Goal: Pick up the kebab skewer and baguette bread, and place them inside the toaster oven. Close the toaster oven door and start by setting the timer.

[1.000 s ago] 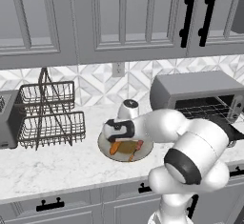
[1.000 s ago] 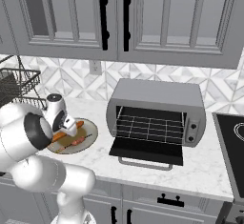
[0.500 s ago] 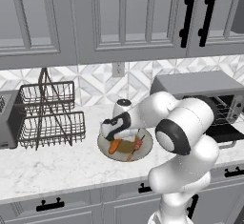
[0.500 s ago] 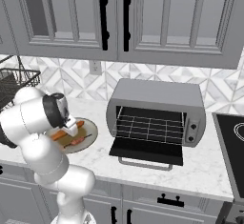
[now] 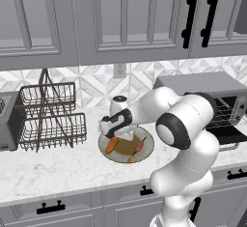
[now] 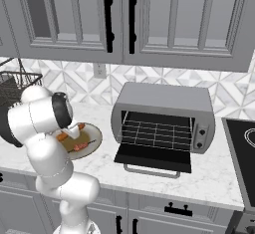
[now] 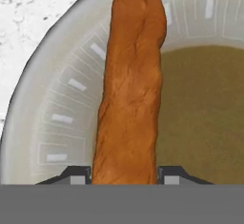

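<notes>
Gripper (image 5: 115,135) is down over the plate (image 5: 147,144) on the white marble counter (image 5: 53,170), at the plate's 9 o'clock side in the left base view. Baguette bread (image 7: 131,89) sits between the two dark fingertips (image 7: 76,176) in the hand view, running from 6 toward 12 o'clock across the plate rim; the tips flank its near end, right against both sides, jaws narrowed onto the loaf, and it still looks to be lying on the plate. In the left base view the baguette bread pokes out under the hand toward 7 o'clock. Kebab skewer (image 5: 137,148) lies on the plate at about 4 o'clock from the gripper, just beside the loaf, not touching it, red chunks visible. Toaster oven (image 6: 164,118) is well apart, at 3 o'clock of the plate in the right base view, wire rack showing inside. Toaster oven door (image 6: 154,158) is dropped flat open toward the counter edge, bar handle at its front. Wire dish rack (image 5: 48,117) stands at 9 o'clock of the plate in the left base view, and a grey slot toaster (image 5: 7,122) is further out at 9 o'clock. The white rounded part with dark top behind the plate at 12 o'clock, near the tiled backsplash, is the arm's own wrist.
</notes>
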### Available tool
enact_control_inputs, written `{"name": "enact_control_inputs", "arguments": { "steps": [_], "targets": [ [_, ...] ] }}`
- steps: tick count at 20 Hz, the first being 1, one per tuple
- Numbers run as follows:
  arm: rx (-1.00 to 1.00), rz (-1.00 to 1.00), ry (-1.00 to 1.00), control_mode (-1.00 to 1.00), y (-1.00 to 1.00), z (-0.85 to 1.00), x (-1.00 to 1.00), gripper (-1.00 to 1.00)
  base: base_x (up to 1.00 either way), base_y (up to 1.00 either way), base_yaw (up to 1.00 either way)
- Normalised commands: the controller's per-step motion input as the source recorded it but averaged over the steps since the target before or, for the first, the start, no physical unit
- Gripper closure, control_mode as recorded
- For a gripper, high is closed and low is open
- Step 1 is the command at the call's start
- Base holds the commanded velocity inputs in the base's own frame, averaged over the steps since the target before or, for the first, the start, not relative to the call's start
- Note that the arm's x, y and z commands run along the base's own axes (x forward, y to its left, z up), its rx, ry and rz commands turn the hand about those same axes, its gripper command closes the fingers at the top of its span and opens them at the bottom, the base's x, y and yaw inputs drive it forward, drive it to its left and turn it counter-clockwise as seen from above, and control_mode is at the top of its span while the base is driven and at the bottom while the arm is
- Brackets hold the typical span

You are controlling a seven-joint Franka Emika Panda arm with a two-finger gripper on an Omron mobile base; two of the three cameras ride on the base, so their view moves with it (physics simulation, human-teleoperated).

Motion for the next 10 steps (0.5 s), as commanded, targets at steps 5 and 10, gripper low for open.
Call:
{"name": "enact_control_inputs", "arguments": {
  "steps": [5, 10],
  "targets": [
    [0.0, -0.03, 0.0, -1.0, -0.06, 0.95, -0.49, 1.0, 0.0, 0.0, 0.0],
    [0.03, -0.13, 0.0, -1.0, -0.69, 0.99, -0.76, 1.0, 0.0, 0.0, 0.0]
  ]
}}
